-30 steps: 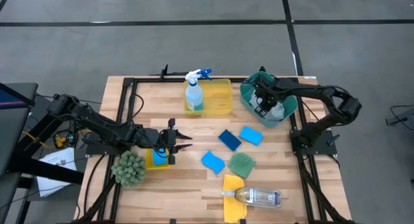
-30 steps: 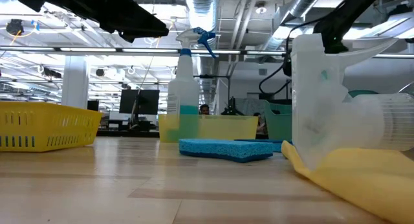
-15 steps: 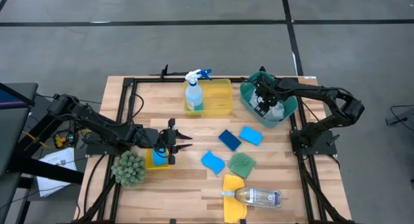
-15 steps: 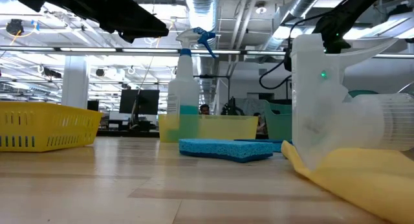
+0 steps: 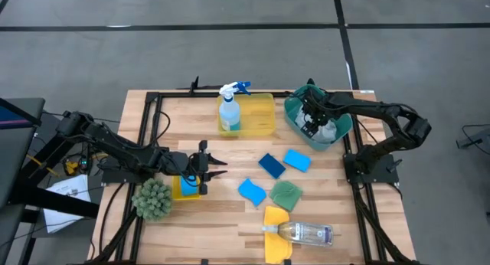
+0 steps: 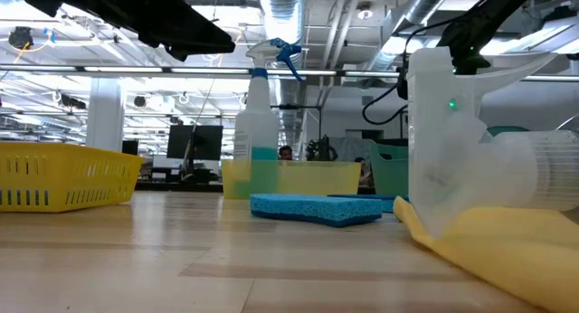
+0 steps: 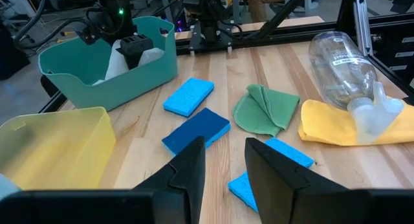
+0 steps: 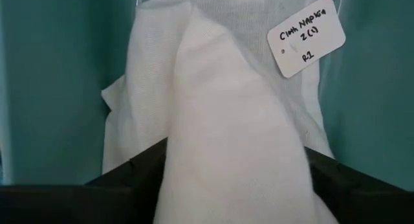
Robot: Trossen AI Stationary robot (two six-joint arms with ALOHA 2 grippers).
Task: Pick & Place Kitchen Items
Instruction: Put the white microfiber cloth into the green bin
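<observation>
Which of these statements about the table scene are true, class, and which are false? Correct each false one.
1. The white cloth lies inside the teal bin. True.
2. The spray bottle lies on its side. False: it stands upright in the yellow tray.
3. The clear bottle rests partly on the yellow cloth. True.
4. The right gripper is over the sponges. False: it is in the teal bin.
5. The green cloth is in a tray. False: it lies on the table.

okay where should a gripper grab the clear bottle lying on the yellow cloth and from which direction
Grip the clear bottle across its round body near the middle, coming straight down from above. It lies on its side on the yellow cloth, long axis running left-right in the high view, so fingers likely fit best straddling its width.
</observation>
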